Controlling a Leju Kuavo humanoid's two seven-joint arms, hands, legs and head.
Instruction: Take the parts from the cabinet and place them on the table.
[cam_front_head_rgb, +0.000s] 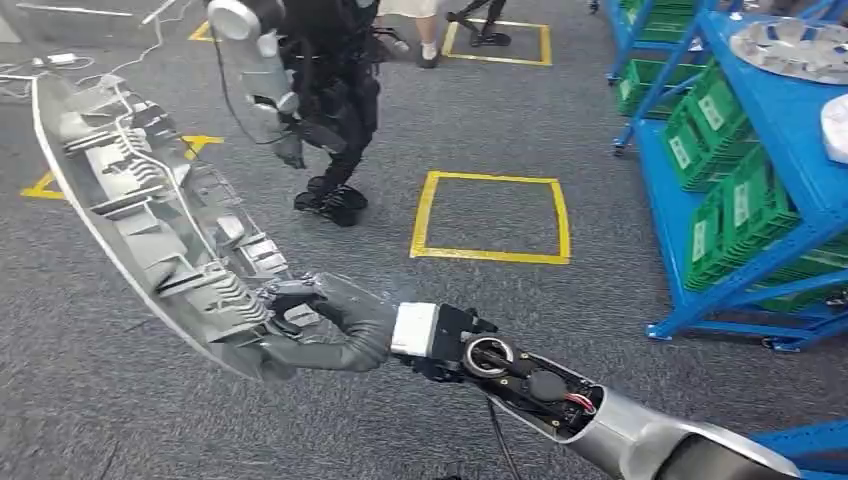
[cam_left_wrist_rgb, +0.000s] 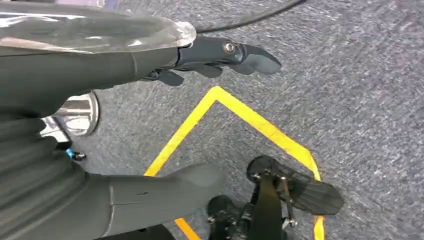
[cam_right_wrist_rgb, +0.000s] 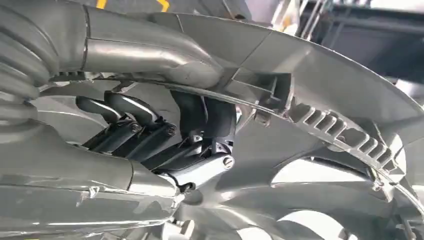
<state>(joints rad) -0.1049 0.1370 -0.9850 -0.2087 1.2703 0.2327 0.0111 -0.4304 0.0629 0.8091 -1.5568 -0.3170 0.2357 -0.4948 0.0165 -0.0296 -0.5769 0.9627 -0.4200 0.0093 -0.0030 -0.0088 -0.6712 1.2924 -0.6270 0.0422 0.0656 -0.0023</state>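
Right hand (cam_front_head_rgb: 320, 325) is gripping the lower rim of a large silver ribbed part (cam_front_head_rgb: 150, 200), fingers (cam_right_wrist_rgb: 150, 130) wrapping its edge, holding it tilted above the grey carpet floor (cam_front_head_rgb: 300, 420). Left hand (cam_left_wrist_rgb: 150, 115) is hanging over the floor, fingers (cam_left_wrist_rgb: 225, 55) apart, holding nothing. Blue cabinet (cam_front_head_rgb: 770, 180) with green bins (cam_front_head_rgb: 715, 120) is standing at the floor's right edge.

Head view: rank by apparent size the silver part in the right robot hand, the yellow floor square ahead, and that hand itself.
1. Silver part, though nearness to the camera inflates it.
2. Yellow floor square.
3. Right robot hand, gripping the part's lower edge.
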